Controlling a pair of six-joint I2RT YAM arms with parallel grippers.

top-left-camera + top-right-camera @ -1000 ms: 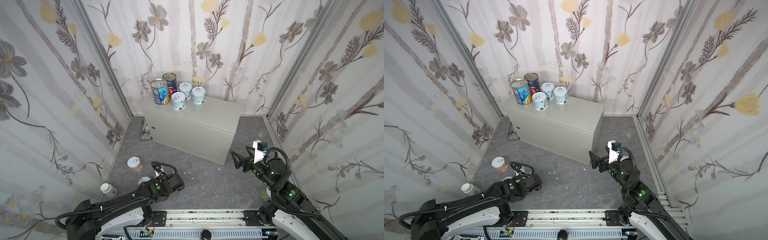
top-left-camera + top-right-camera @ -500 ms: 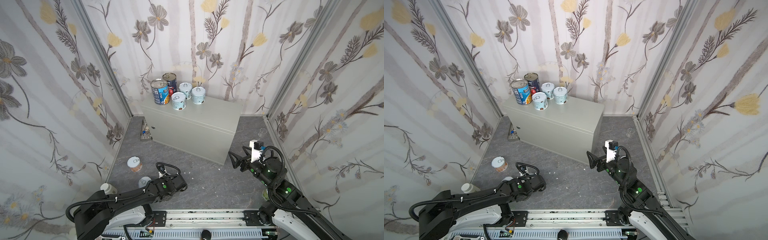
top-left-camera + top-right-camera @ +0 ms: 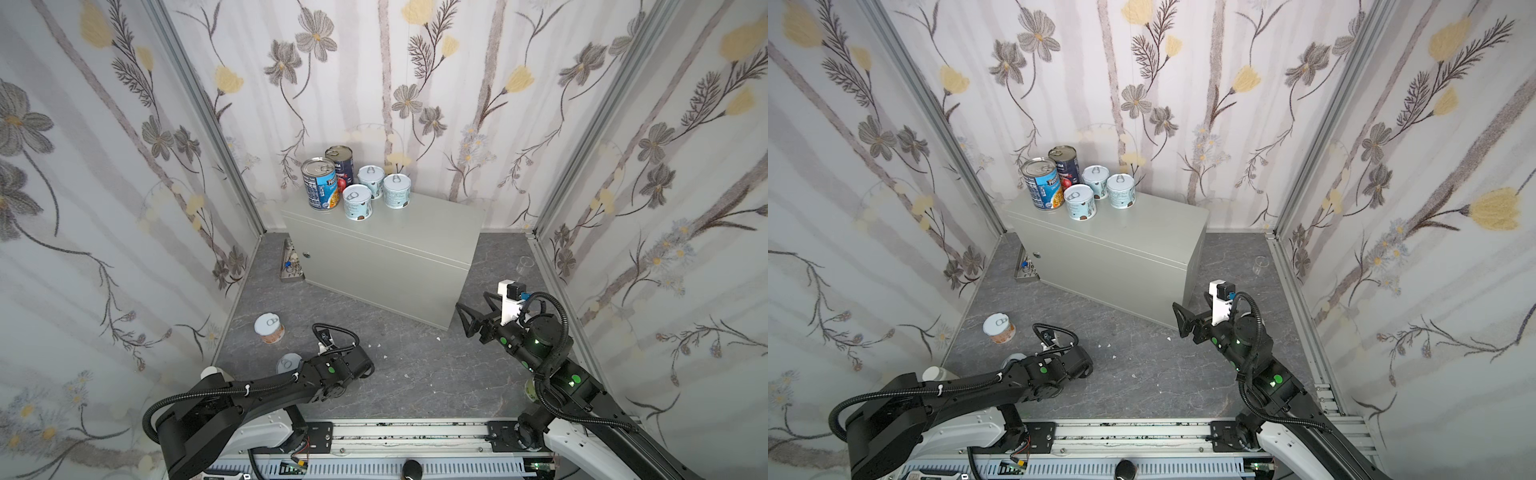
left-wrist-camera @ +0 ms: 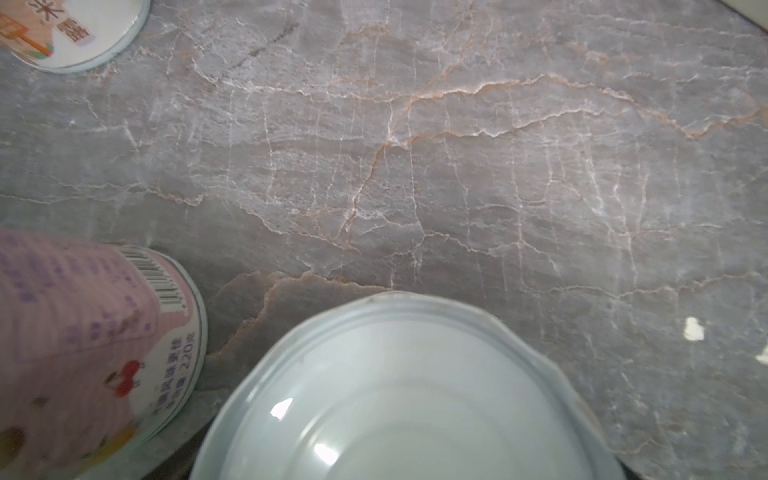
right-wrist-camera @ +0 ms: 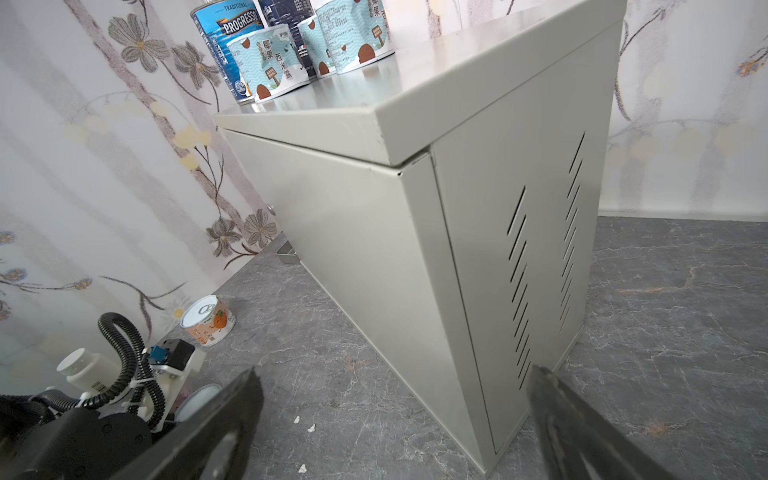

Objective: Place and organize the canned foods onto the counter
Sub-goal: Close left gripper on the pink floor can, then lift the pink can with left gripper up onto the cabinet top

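Observation:
The grey counter (image 3: 386, 249) carries two tall cans (image 3: 319, 183) and three short teal-labelled cans (image 3: 357, 202) at its back left. On the floor stand an orange-labelled can (image 3: 269, 328) and a pink-labelled can (image 4: 91, 345). My left gripper (image 3: 311, 368) hangs low over another can, whose pale round end (image 4: 407, 399) fills the bottom middle of the left wrist view. Its fingers barely show. My right gripper (image 3: 478, 311) is open and empty, above the floor by the counter's front right corner (image 5: 409, 166).
A white pill bottle (image 3: 210, 372) stands by the left wall. A small metal tray (image 3: 291, 266) lies at the counter's left end, a clear cup (image 3: 524, 264) near the right wall. White crumbs dot the floor. Flowered walls close three sides.
The left arm has shifted a little to the right and settled over the floor cans. The right arm has edged slightly left, its jaws still wide.

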